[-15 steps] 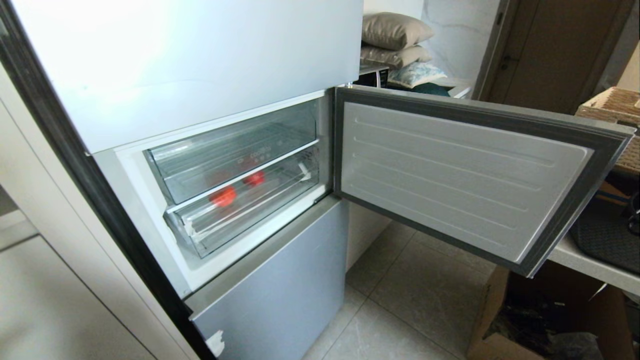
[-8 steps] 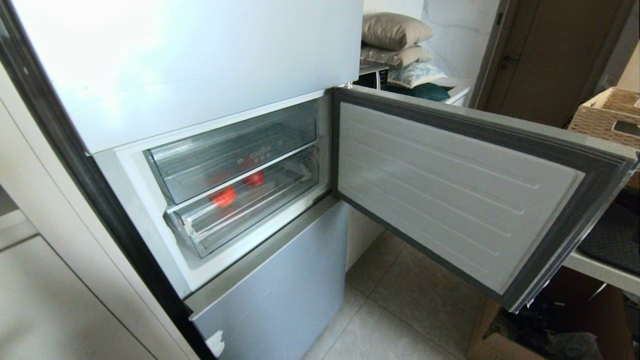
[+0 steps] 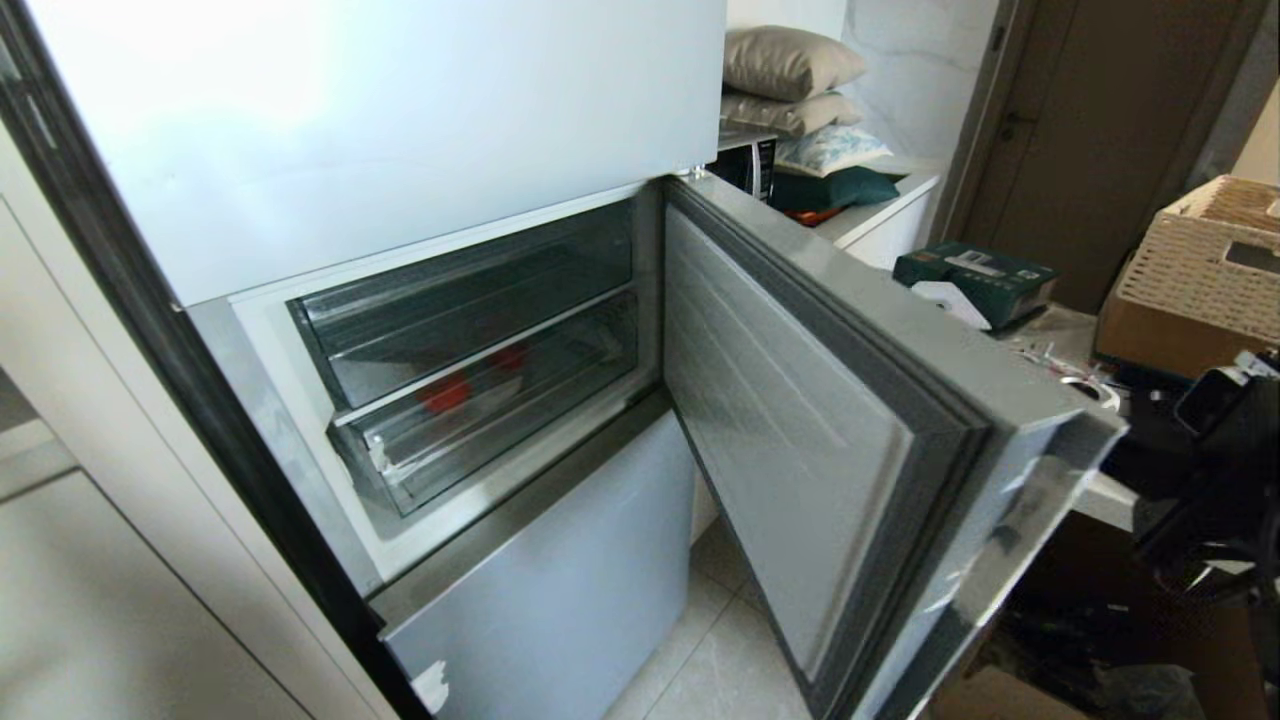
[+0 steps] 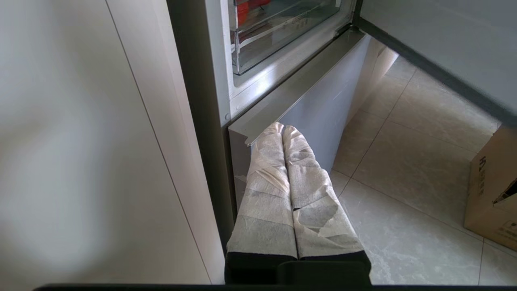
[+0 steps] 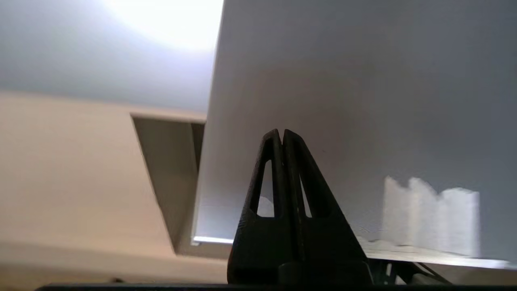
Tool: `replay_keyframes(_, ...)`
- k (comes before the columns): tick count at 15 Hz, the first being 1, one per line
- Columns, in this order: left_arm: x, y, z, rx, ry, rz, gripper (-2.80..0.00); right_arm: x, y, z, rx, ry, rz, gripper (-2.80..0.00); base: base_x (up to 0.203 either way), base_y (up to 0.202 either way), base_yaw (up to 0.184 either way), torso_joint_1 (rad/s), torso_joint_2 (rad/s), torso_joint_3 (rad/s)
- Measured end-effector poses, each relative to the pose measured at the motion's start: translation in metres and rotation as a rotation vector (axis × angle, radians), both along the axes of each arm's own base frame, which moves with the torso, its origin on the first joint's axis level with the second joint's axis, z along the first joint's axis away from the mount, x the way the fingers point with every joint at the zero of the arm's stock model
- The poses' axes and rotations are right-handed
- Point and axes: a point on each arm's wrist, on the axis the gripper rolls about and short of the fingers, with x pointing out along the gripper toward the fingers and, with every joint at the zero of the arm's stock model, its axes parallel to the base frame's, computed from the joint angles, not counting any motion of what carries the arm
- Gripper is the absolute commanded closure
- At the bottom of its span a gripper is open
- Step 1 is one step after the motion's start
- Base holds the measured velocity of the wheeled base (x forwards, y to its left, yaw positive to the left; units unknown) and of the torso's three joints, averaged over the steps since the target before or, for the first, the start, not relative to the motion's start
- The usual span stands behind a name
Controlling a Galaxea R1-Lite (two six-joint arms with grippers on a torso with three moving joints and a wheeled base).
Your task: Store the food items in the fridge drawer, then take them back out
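The fridge drawer [image 3: 400, 468] is the lower clear bin in the open middle compartment, pushed in. Through its front shows an orange-red round food item [image 3: 445, 393], with a fainter red shape [image 3: 510, 358] behind it. The compartment door [image 3: 790, 440] stands half swung in. My right arm [image 3: 1225, 460] is a dark blur behind the door's outer side. My right gripper [image 5: 282, 132] is shut and empty, tips close to the door's grey outer face [image 5: 363, 101]. My left gripper [image 4: 282, 128], with taped fingers [image 4: 262, 178], is shut and empty, parked low by the lower fridge panel [image 4: 323, 105]. The drawer [image 4: 278, 36] shows there too.
A beige cabinet wall [image 3: 100, 600] flanks the fridge on the left. A cardboard box [image 4: 492, 186] sits on the tiled floor [image 4: 404, 169]. To the right, a counter holds a wicker basket [image 3: 1200, 260] and a green box [image 3: 975, 272]. Pillows [image 3: 790, 60] lie behind.
The compartment door has swung from wide open to about half shut, and the compartment has darkened. My right arm has come into the head view at the right edge.
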Motion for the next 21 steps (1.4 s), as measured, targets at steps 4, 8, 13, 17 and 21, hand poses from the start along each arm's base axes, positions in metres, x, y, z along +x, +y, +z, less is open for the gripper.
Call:
replay_keyframes(4,0.000,0.000,0.000,0.000,0.000,0.000,0.00,0.028,0.066,0.004,-0.165,-0.071,-0.076,0.00,0.000,0.000,0.000,0.000,0.00,0.000)
replay_keyframes(8,0.000,0.000,0.000,0.000,0.000,0.000,0.00,0.091,0.145,-0.004,-0.330,-0.179,-0.138,0.00,0.000,0.000,0.000,0.000,0.00,0.000)
replay_keyframes(13,0.000,0.000,0.000,0.000,0.000,0.000,0.00,0.147,0.238,-0.015,-0.381,-0.368,-0.098,0.00,0.000,0.000,0.000,0.000,0.00,0.000)
replay_keyframes(17,0.000,0.000,0.000,0.000,0.000,-0.001,0.00,0.173,0.293,-0.038,-0.386,-0.476,-0.053,0.00,0.000,0.000,0.000,0.000,0.00,0.000)
replay_keyframes(21,0.000,0.000,0.000,0.000,0.000,0.000,0.00,0.201,0.323,-0.045,-0.282,-0.596,-0.089,0.00,0.000,0.000,0.000,0.000,0.00,0.000)
